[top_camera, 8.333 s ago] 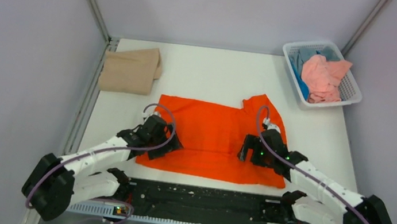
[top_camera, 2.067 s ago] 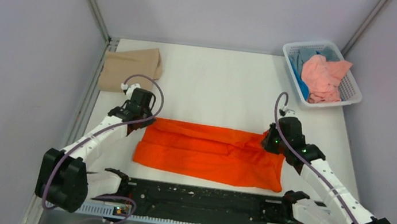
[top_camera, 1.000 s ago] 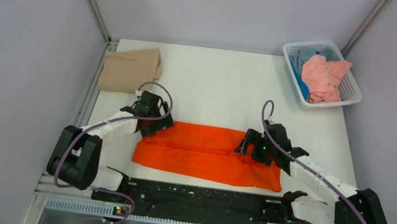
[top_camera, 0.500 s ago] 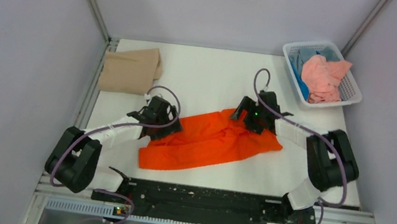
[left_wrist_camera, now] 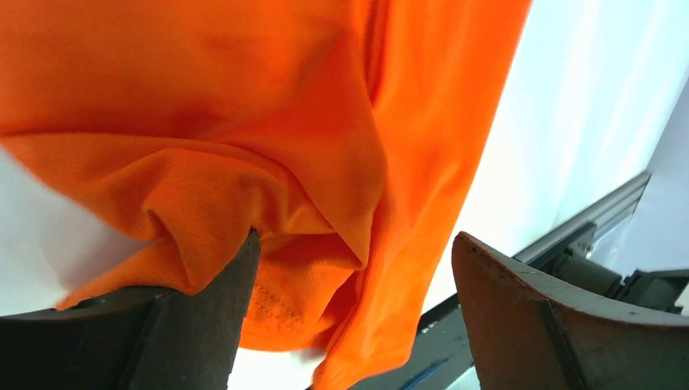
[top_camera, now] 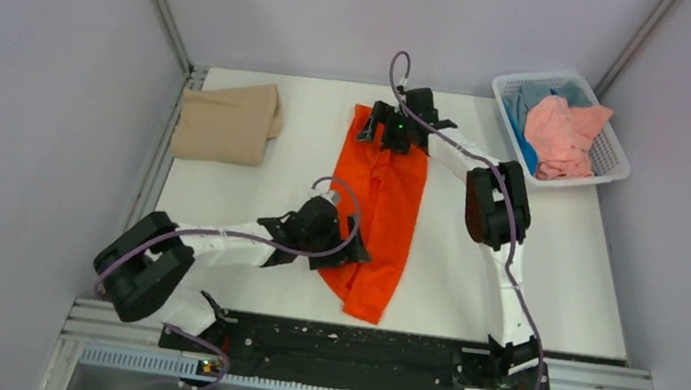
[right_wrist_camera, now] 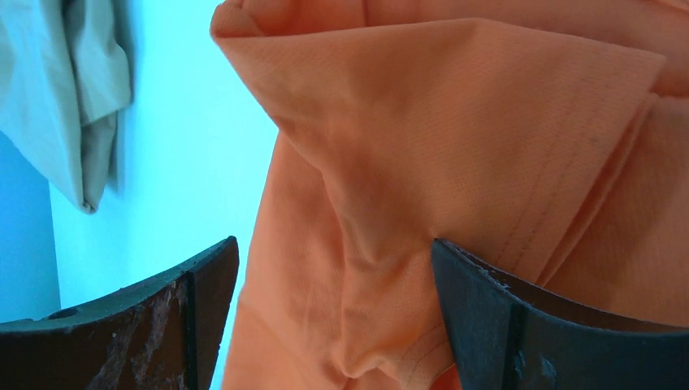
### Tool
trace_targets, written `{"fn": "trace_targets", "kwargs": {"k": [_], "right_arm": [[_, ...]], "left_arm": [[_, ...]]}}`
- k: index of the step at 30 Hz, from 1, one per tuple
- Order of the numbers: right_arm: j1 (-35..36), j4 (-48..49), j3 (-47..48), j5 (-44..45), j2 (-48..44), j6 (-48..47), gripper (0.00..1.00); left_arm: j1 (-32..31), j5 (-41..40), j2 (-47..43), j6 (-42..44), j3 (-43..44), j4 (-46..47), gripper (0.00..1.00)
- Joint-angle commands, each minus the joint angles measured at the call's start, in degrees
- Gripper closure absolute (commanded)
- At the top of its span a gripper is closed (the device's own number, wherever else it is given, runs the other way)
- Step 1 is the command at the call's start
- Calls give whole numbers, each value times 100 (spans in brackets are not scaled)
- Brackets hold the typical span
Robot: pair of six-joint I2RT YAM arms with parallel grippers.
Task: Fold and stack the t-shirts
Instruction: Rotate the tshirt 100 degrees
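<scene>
One orange shirt (top_camera: 391,201) lies lengthwise on the worktop (top_camera: 533,270). The left claw (left_wrist_camera: 355,240) at its near end and the right claw (right_wrist_camera: 333,242) at its far end both gape, clamping nothing. One tan shirt (top_camera: 225,122) sits far left; one pink shirt (top_camera: 561,133) and one blue shirt (top_camera: 527,143) are in one basket (top_camera: 544,77).

1. I work in a robot test cell, a lab set-up rather than a home.
2. Plain grey panels (top_camera: 29,113) on aluminium posts (top_camera: 157,1) box in my white counter (top_camera: 311,120).
3. A black mounting plate (top_camera: 351,349) and a slotted metal rail (top_camera: 346,387) run along its near edge, where my left arm (top_camera: 225,240) and right arm (top_camera: 496,205) are bolted.
</scene>
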Motion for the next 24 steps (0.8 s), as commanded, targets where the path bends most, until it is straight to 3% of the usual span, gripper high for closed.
{"fn": "trace_targets", "kwargs": {"k": [1,4,8,12,14,18,24], "right_arm": [[280,-459,436,86,1059,-251,12],[307,-608,1325,146,1429,-160,13],[193,-1029,2525,437,1694,-170,12],[-14,-1117,2786,248,1433,-72,12],[-93,-1207,2748,256,1158,-206,12],[-184,-1550,2662,350,448,-734,9],[-195,-1707,1763,764,-1047,-1299,5]], "left_arm": [[-851,281,1139,18,675,-410,7],[-1252,279,1632,300,1481,-846,9],[-1665,-271,1531,590,2020,-1609,8],[-2001,-389,747,1004,1939,-2249,8],[-2119,-53,281,1145,1743,-2479,7],[-2261,278,-714,1119,1090,-2267,7],[-2108,-2122,-1272,607,1111,-2975,1]]}}
